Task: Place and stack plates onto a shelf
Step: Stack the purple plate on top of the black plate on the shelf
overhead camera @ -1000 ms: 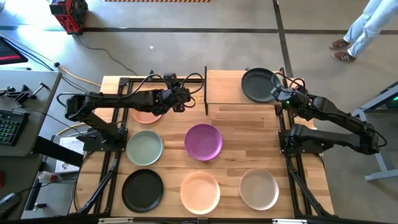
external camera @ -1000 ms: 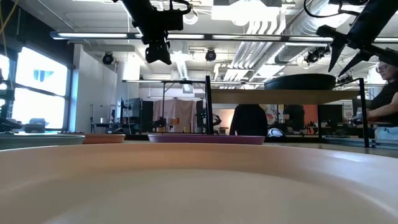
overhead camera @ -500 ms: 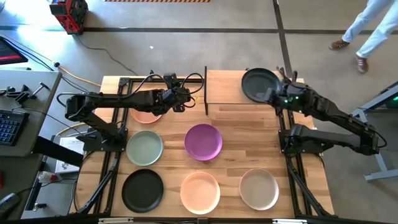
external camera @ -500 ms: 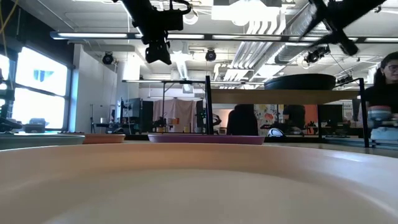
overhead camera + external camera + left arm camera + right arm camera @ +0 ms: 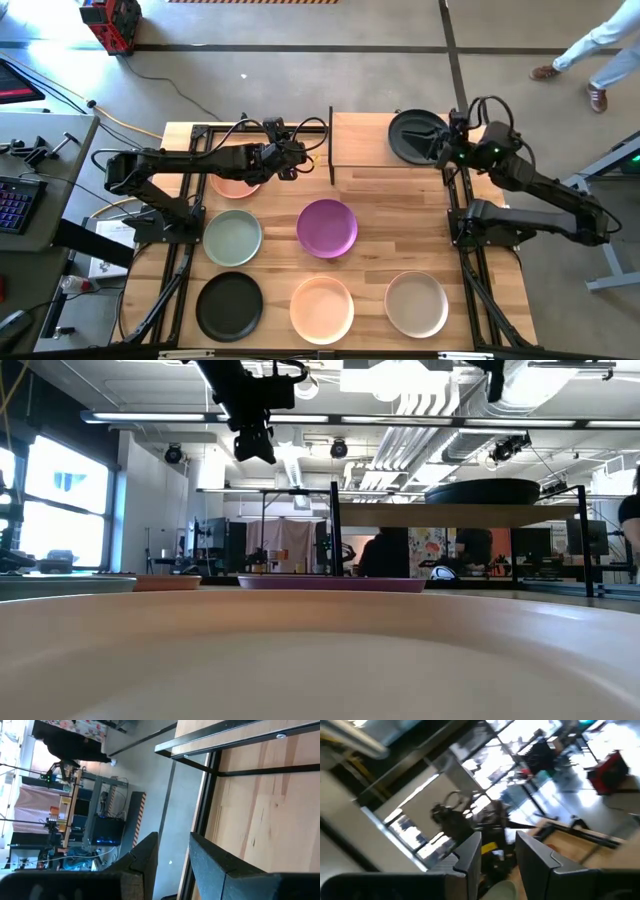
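Nearest the front edge, a black plate [image 5: 229, 305], a peach plate [image 5: 321, 308] and a beige plate [image 5: 416, 304] are laid in a row. Farther back, the right gripper [image 5: 447, 147], empty and narrowly parted, is held above the dark plate [image 5: 414, 135] resting on the shelf [image 5: 365, 140].

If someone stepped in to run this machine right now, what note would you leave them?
Left gripper: empty, slightly open, hovering beside the shelf, near a peach plate.
Right gripper: empty, slightly open, raised by the black plate that sits on the shelf.
Done: one plate shelved.
Left on the table: sage green, purple, black, peach and beige plates, plus that peach one.
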You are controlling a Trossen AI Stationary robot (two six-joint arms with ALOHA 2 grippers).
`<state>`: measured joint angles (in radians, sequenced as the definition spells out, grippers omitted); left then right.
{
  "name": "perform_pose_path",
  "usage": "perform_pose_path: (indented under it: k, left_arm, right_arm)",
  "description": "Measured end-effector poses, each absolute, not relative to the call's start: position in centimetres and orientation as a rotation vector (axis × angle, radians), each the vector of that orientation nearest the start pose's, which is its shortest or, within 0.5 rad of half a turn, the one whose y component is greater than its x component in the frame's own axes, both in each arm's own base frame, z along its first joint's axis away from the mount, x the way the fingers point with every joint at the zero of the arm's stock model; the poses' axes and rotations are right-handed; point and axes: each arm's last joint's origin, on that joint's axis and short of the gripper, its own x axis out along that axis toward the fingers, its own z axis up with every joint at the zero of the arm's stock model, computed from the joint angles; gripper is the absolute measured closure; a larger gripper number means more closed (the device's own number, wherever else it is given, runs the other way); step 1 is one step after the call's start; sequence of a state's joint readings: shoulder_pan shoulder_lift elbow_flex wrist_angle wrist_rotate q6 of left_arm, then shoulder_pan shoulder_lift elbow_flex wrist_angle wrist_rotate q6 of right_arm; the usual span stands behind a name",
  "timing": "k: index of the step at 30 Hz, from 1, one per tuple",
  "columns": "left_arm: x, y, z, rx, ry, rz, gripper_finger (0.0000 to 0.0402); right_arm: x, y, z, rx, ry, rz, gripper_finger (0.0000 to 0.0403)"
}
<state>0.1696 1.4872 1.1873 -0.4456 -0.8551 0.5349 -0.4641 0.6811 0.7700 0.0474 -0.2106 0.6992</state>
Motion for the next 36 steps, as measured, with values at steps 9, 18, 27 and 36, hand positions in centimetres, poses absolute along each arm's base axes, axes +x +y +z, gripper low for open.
perform_pose_path:
  k: [9, 18, 27, 36]
  left_arm:
    - [31.0, 7.2, 29.3, 0.678, 0.926, 0.65, 0.03]
    - [31.4, 5.7, 29.1, 0.309, 0.771, 0.603, 0.03]
    - [31.7, 3.9, 29.1, 0.007, 0.652, 0.666, 0.03]
    - [31.8, 2.9, 29.0, -0.106, 0.613, 0.674, 0.03]
  right_arm:
    - [14.9, -6.5, 36.7, 0.624, -0.227, -0.097, 0.03]
    - [15.0, -6.5, 36.5, 0.621, -0.212, -0.092, 0.03]
    - [15.1, -6.6, 36.4, 0.584, -0.193, -0.103, 0.03]
    - [15.1, -6.6, 36.3, 0.586, -0.191, -0.115, 0.03]
